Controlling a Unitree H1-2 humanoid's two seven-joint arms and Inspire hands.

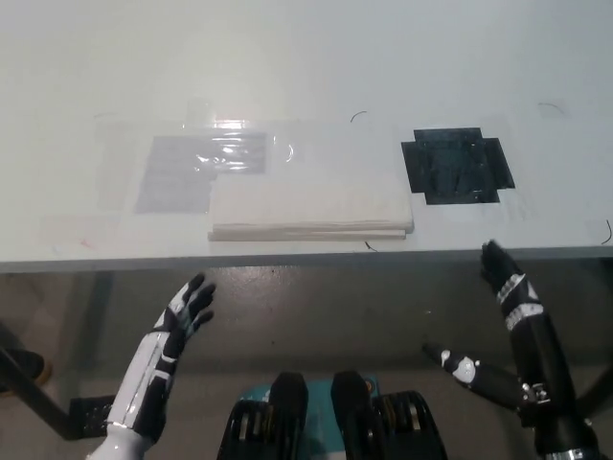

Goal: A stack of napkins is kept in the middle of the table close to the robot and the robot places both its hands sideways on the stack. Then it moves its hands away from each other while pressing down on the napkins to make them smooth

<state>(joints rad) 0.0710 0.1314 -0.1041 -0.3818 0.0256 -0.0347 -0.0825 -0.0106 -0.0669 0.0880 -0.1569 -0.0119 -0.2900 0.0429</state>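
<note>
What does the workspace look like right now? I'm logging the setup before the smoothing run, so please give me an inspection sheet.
Surface: white table, near edge facing the robot.
Job's things: napkin stack flat at the near edge, mid-table, untouched.
Clutter: clear plastic sheet left of the stack, black patch to its right, a few small dark marks.
Hands: left hand and right hand both open, raised above table height at the near edge, off the stack.
Cables: nothing seen.
Surroundings: brown floor under the table, a table leg at left.
</note>
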